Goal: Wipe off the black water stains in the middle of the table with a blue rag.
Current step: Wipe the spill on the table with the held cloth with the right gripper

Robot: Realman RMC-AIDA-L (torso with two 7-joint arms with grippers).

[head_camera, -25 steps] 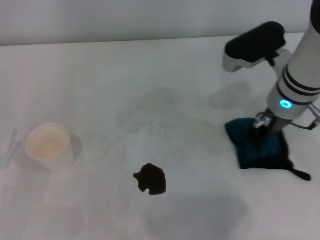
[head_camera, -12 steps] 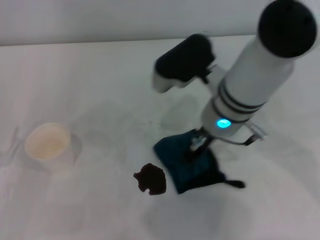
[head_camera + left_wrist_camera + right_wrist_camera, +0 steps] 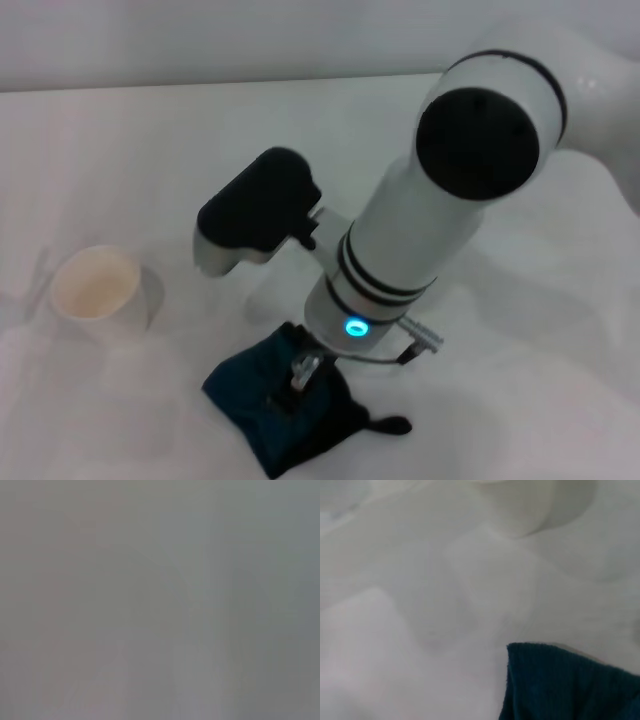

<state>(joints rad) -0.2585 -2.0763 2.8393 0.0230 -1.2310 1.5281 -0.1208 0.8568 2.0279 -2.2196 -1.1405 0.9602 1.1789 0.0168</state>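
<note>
Pressing dark teal-blue folded rag [image 3: 285,412] onto white speckled table [image 3: 130,150], my right gripper [image 3: 303,372] grips cloth. Rag now slid leftward over spot where black stain showed half second ago; stain hidden, likely mid-wipe. White paper cup [image 3: 97,288] untouched. Left gripper unseen.

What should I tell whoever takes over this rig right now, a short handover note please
Right gripper: pressed down on the blue rag, near the front of the table.
Left gripper: not in view.
Black water stains: none visible; the rag and arm cover that patch of table.
Paper cup: upright, left of the rag, apart from it.
Done: rag is on the table under the gripper.
Left: lift the rag and check the patch is clean.
</note>
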